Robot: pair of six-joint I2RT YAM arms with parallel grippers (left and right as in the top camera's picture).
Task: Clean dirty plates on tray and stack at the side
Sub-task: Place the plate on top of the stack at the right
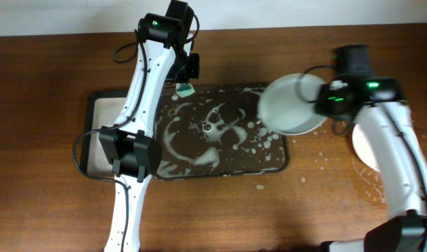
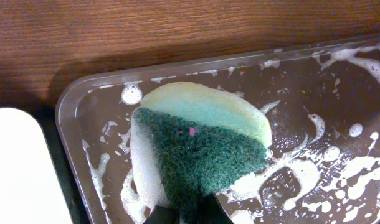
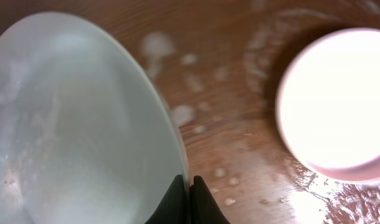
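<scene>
The dark brown tray [image 1: 269,162] lies mid-table, streaked with white suds. My left gripper [image 1: 185,82] is shut on a green and yellow sponge [image 2: 199,143] at the tray's far edge; the sponge is held above the sudsy tray floor [image 2: 339,112]. My right gripper [image 1: 324,94] is shut on the rim of a pale blue-green plate [image 1: 289,106], held tilted above the tray's right end; in the right wrist view the plate [image 3: 71,124] looks clean of sauce and the gripper [image 3: 189,186] pinches its rim. A white plate [image 1: 364,148] sits on the table at the right, also in the right wrist view [image 3: 336,106].
A smaller black tray with pale lining [image 1: 101,115] lies against the brown tray's left side, seen in the left wrist view [image 2: 15,168]. Suds and water drops [image 1: 318,164] spot the wood right of the tray. My left arm [image 1: 140,105] spans the tray's left part.
</scene>
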